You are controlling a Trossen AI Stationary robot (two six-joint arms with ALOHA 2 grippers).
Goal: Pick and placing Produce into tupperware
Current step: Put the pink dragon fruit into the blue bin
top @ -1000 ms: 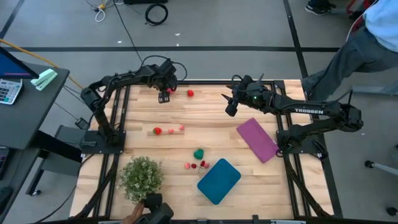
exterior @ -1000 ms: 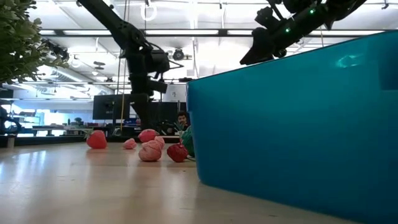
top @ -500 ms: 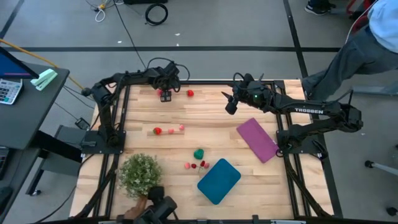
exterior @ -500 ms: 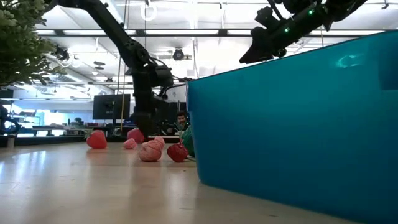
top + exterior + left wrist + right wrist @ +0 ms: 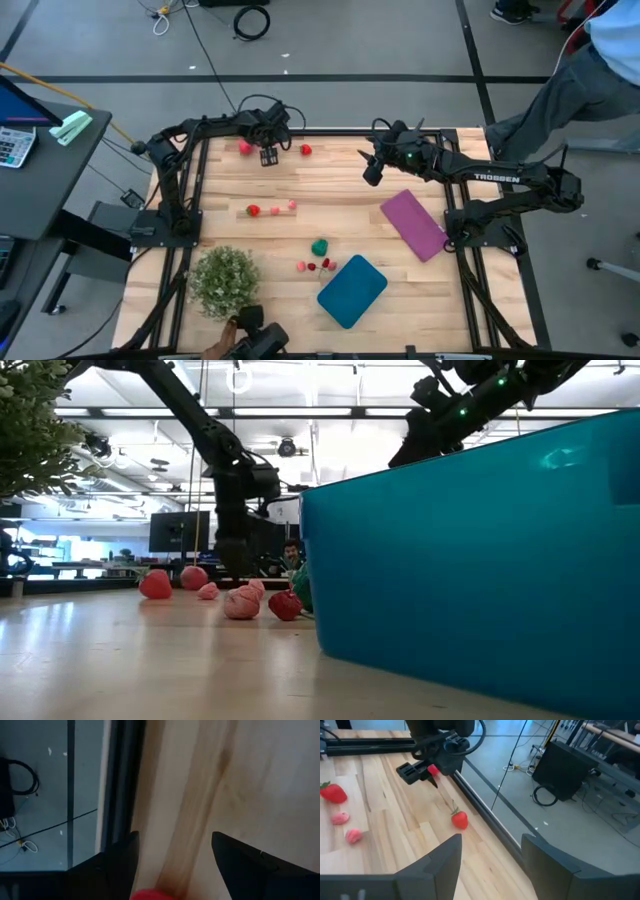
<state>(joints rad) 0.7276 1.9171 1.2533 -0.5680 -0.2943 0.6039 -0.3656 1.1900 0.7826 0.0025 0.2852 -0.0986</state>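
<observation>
Both arms are dark, near-black machines built of slim tube links and chunkier joint housings. The left arm (image 5: 200,128) carries thin black cables looping loosely above its wrist. The right arm (image 5: 480,178) has white "TROSSEN" lettering along its forearm link and a small green light glowing on the wrist housing. Each arm rises from a black framed base at its side of the table. The left gripper (image 5: 268,157) and right gripper (image 5: 370,173) end in flat, squared black fingers (image 5: 440,865) with matte faces and angular edges.
</observation>
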